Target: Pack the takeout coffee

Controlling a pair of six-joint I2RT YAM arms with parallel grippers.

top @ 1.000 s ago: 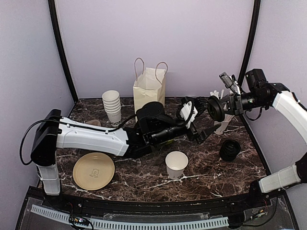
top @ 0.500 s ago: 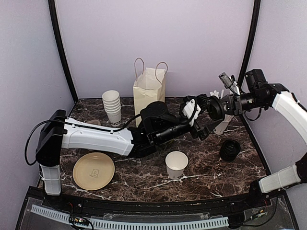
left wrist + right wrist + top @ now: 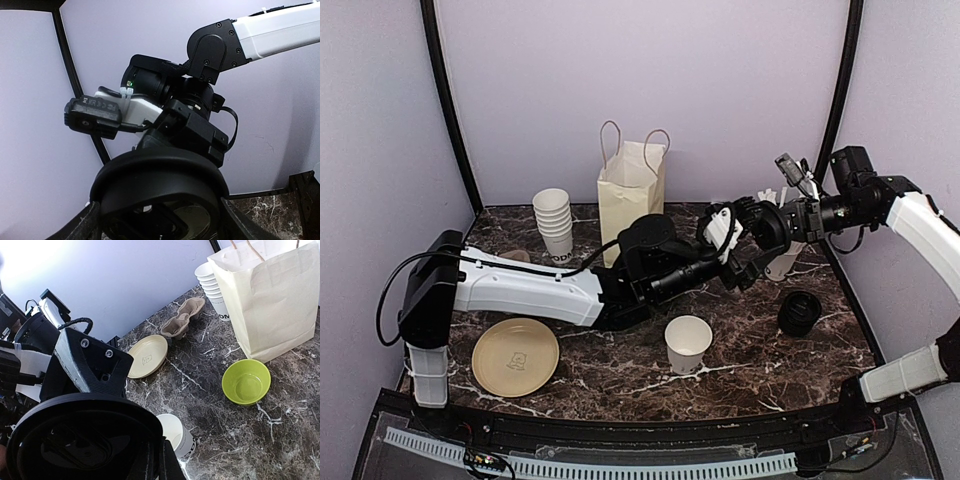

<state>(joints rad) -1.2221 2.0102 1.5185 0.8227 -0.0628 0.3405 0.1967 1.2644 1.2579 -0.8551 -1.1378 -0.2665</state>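
The white paper cup [image 3: 688, 343] with dark lettering near its base stands open, with no lid, at the table's middle front; it also shows in the right wrist view [image 3: 176, 434]. My right gripper [image 3: 782, 224] is shut on the rim of a black plastic lid [image 3: 767, 228] and holds it in the air above the table's right half. My left gripper [image 3: 740, 250] is open, one finger on each side of that lid [image 3: 160, 185]. The paper bag [image 3: 632, 190] stands upright at the back.
A stack of lidless white cups [image 3: 553, 220] stands back left by a cardboard cup carrier [image 3: 182, 320]. A beige plate [image 3: 516, 356] lies front left. A green bowl [image 3: 246, 381] sits before the bag. Stacked black lids [image 3: 800, 312] and a straw cup [image 3: 785, 262] are at right.
My left gripper has barely moved, and its open fingers straddle the lid. My right gripper has held the lid still.
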